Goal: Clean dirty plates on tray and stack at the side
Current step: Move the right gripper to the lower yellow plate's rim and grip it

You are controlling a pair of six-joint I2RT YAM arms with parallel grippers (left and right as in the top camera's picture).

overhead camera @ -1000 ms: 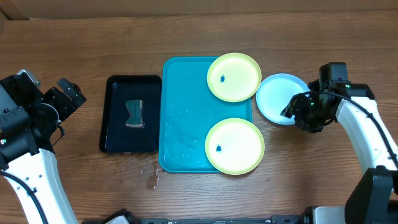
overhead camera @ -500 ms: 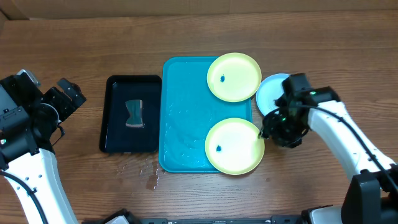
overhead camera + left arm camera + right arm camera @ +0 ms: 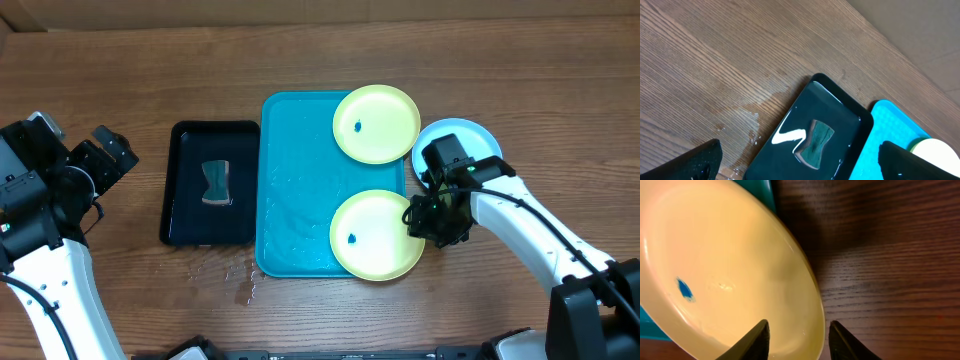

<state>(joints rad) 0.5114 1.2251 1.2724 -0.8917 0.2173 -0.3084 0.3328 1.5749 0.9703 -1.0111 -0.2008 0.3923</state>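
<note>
The right tool (image 3: 424, 217) sits at the 3 o'clock rim of the nearer pale yellow-green plate (image 3: 372, 235), its fingers (image 3: 758, 339) apart, one over the plate and one outside the rim. That plate lies at the turquoise tray's (image 3: 298, 190) 4 o'clock corner and carries a blue speck (image 3: 351, 239). The second yellow-green plate (image 3: 376, 123), also specked, overhangs the tray's 1 o'clock corner. The cyan plate (image 3: 462, 130) rests on the surface (image 3: 500, 60) at 3 o'clock of the tray. The left tool (image 3: 800, 147) hangs wide apart at 9 o'clock, beyond a black tray (image 3: 188, 205) holding a sponge (image 3: 216, 184).
</note>
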